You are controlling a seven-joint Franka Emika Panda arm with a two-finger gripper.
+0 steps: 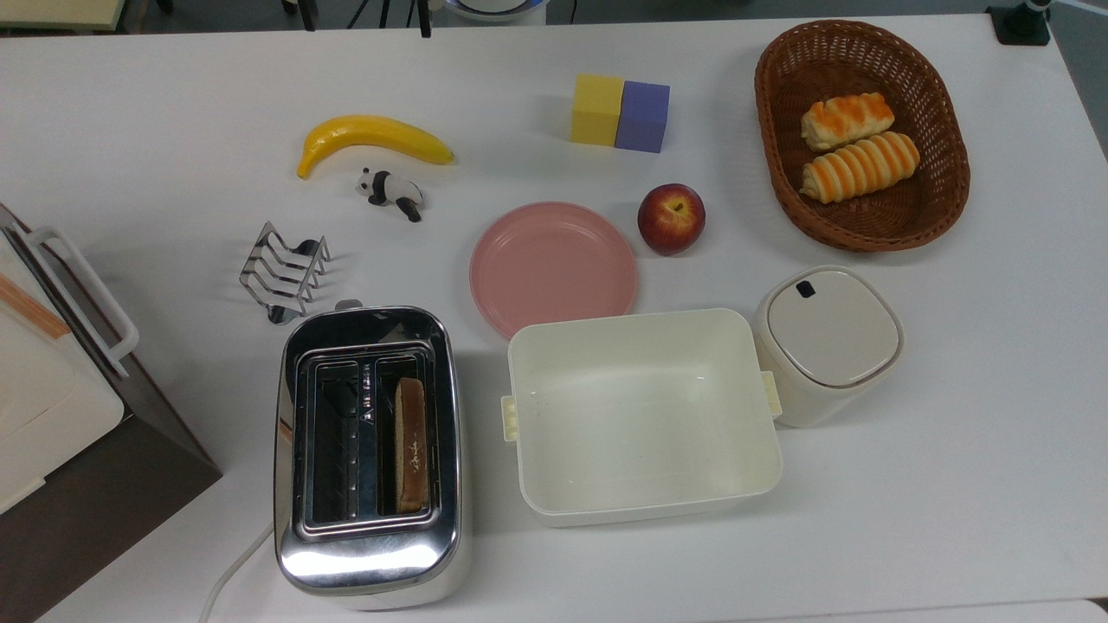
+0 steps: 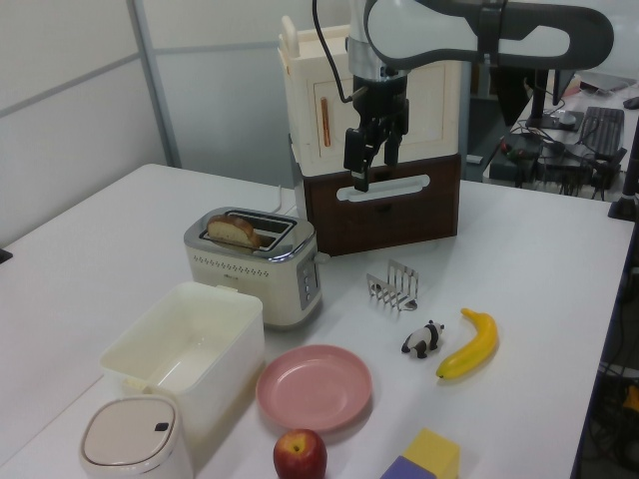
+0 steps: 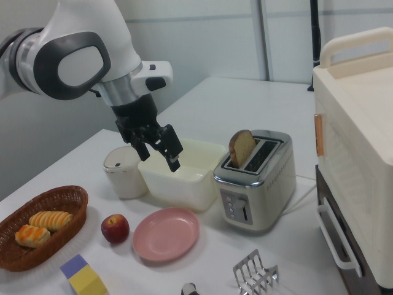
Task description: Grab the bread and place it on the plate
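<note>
The bread [image 3: 242,147] — one slice, brown crust, domed top, with a small pale mark on its edge that cannot be read — stands upright in one slot of the toaster [image 1: 368,450]. The pink plate [image 1: 554,267] lies bare beside the toaster, just beside a cream tub [image 1: 642,415]. One apple [image 1: 671,218], one banana [image 1: 372,141], two rolls [image 1: 853,145] in a basket [image 1: 948,177]. The gripper [image 3: 158,147] hangs above the table — fingers parted, holding nothing.

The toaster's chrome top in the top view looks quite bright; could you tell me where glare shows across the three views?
In the top view the toaster carries bright white glare on its near chrome edge; in the right view its chrome top shows only small highlights; in the left view the pink plate has a soft sheen, and shadows under objects stay faint.
</note>
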